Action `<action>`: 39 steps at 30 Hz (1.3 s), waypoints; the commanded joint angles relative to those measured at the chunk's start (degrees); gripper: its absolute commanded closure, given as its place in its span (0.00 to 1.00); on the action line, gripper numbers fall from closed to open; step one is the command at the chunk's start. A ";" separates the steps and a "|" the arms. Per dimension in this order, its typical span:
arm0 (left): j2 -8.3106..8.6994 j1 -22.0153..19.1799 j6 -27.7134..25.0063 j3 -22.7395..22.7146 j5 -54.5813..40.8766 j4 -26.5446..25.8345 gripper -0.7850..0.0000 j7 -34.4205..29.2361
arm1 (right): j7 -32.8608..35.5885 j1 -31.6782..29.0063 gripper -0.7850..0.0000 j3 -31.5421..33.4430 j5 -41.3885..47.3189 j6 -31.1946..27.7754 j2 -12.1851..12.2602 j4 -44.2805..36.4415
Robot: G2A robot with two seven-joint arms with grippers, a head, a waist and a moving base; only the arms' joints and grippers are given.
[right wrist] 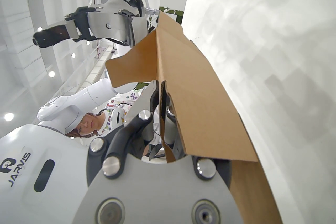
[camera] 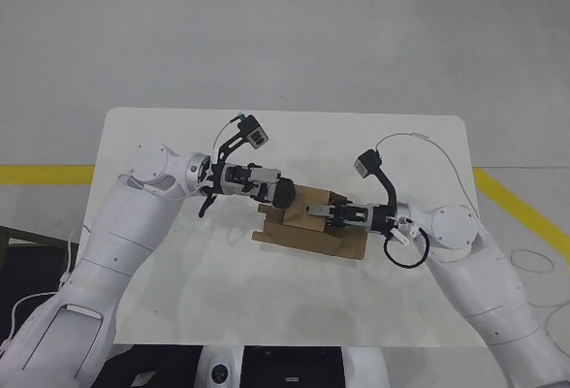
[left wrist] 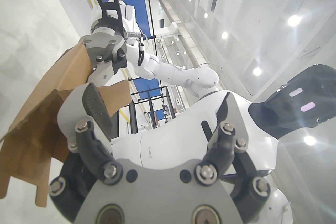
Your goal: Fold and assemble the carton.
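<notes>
Between the two sets of jaws, a brown carton (camera: 309, 225) sits partly opened over the desk (camera: 266, 301): right jaws clenched on one panel, left jaws spread, one finger (left wrist: 95, 107) apparently against a flap. Flaps loose; most assembly looks undone.

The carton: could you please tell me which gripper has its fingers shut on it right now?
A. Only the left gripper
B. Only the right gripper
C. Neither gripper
B: the right wrist view shows the right gripper with its fingers closed on an edge of the carton, while the left gripper has its fingers spread wide apart.
</notes>
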 commanded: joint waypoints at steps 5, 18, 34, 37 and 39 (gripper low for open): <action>-0.52 -0.93 -0.35 0.94 -0.10 1.16 0.00 -0.42 | 0.16 -0.32 1.00 0.07 0.94 -0.03 -0.08 -0.30; 0.45 0.75 0.29 -2.51 1.03 1.82 0.00 -0.60 | -0.22 -1.25 1.00 2.70 3.25 -0.55 0.14 -0.09; 1.09 1.48 1.13 -4.34 2.66 1.50 0.00 -1.13 | 3.87 -2.36 1.00 1.76 3.79 -0.07 0.14 -2.02; 1.19 1.67 1.22 -4.56 2.89 1.60 0.00 -1.32 | 4.49 -2.51 1.00 1.63 4.92 -0.03 0.08 -2.23; 1.23 1.84 1.29 -4.60 3.01 1.67 0.00 -1.29 | 5.02 -2.63 1.00 1.47 5.80 0.09 0.04 -2.45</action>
